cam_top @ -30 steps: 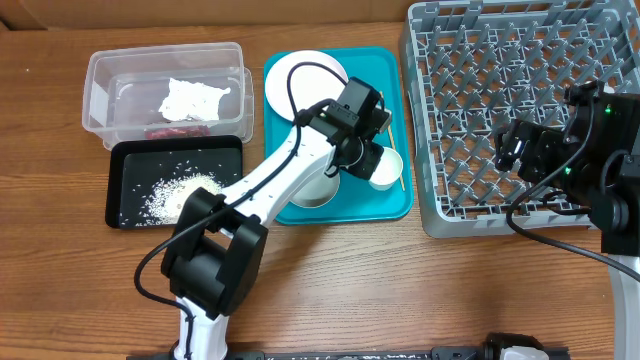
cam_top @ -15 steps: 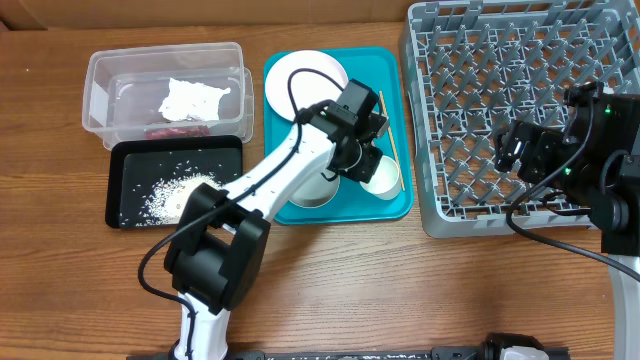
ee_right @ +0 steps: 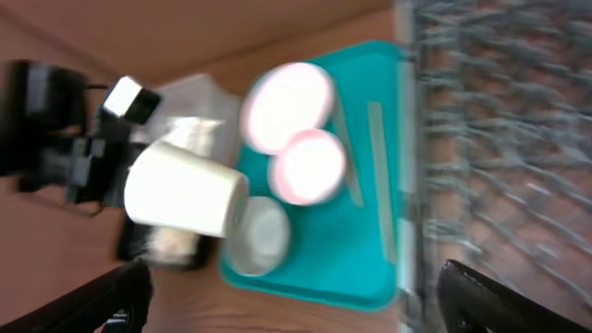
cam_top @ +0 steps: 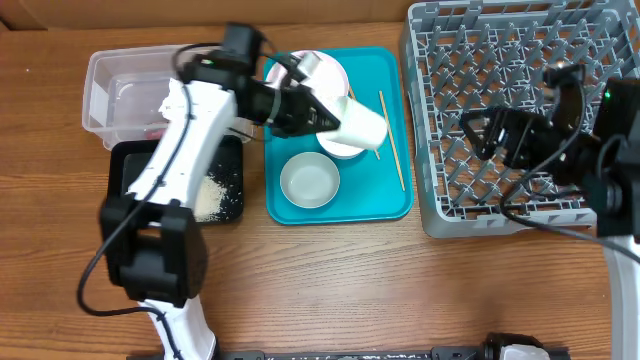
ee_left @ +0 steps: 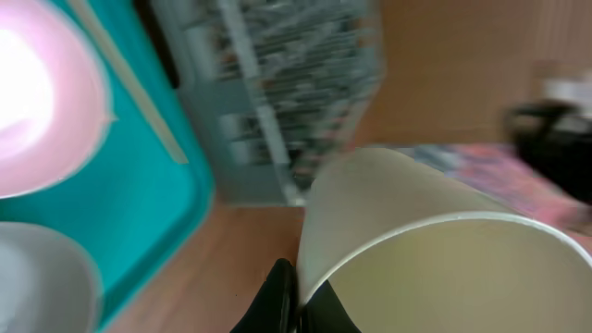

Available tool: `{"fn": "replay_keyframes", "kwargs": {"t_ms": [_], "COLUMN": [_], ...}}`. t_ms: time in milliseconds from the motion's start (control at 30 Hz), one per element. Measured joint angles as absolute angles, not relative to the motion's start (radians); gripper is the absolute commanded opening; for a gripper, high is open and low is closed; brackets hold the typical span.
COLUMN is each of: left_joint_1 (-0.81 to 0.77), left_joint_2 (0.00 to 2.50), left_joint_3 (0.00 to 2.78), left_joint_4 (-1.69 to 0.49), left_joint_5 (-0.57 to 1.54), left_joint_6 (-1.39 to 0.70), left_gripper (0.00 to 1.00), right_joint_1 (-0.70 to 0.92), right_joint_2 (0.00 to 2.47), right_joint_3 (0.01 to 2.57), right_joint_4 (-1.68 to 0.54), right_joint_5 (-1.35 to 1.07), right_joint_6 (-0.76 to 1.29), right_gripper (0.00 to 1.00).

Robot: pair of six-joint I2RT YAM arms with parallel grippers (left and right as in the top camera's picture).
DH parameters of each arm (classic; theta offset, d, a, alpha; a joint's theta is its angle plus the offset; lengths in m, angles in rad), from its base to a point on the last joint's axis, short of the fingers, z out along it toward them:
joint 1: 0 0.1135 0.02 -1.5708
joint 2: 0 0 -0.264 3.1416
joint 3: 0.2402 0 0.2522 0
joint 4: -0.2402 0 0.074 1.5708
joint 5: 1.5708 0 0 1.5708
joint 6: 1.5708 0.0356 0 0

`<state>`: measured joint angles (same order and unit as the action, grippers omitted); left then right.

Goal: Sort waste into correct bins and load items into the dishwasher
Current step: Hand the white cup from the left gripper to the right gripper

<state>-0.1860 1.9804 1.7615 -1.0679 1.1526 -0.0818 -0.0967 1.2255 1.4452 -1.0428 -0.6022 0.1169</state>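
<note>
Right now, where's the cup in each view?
Overhead: cup at upper centre, on its side over the teal tray.
Left wrist: cup fills the lower right, mouth toward the camera.
Right wrist: cup left of centre, on its side.
Shared landmark: the tray, also at left wrist's left and right wrist's centre.

The cup [cam_top: 358, 122] is hanging over the middle tray [cam_top: 380, 200], where a bowl [cam_top: 309, 181] is sitting. The rack [cam_top: 500, 60] is standing to its right.

Table [cam_top: 400, 290] carries tub [cam_top: 97, 100], black tray [cam_top: 128, 165] (seemingly touching), teal tray [cam_top: 375, 195], grey rack [cam_top: 450, 60].
</note>
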Motion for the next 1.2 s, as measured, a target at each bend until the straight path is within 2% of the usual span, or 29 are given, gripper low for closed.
{"fn": "replay_keyframes", "kwargs": {"t_ms": [200,433,733,967,1200], "left_joint_1": [-0.146,-0.172,-0.202,-0.202,-0.202], "left_joint_2": [1.980,1.980,1.980,1.980,1.980], "left_joint_3": [1.761,1.761,1.761,1.761,1.761], "left_joint_4": [-1.105,-1.127,-1.129,-1.125,-1.122], "left_joint_5": [1.433,1.525,1.550,1.557,1.557], "left_joint_6": [-0.018,0.003,0.004,0.004,0.004], "left_gripper": [0.04,0.04,0.04,0.04,0.04], "right_joint_1": [-0.096,-0.033,0.110,0.137,0.171], "right_joint_2": [1.307,1.390,1.435,1.449,1.482], "right_joint_3": [1.404,1.398,1.398,1.398,1.398], "right_joint_4": [-0.861,-0.743,-0.680,-0.681,-0.657], "right_joint_5": [-0.923,-1.150,-1.178,-1.147,-1.143], "right_joint_6": [0.090,0.064,0.052,0.051,0.052], "right_gripper": [1.00,1.00,0.94,0.91,0.84]}}
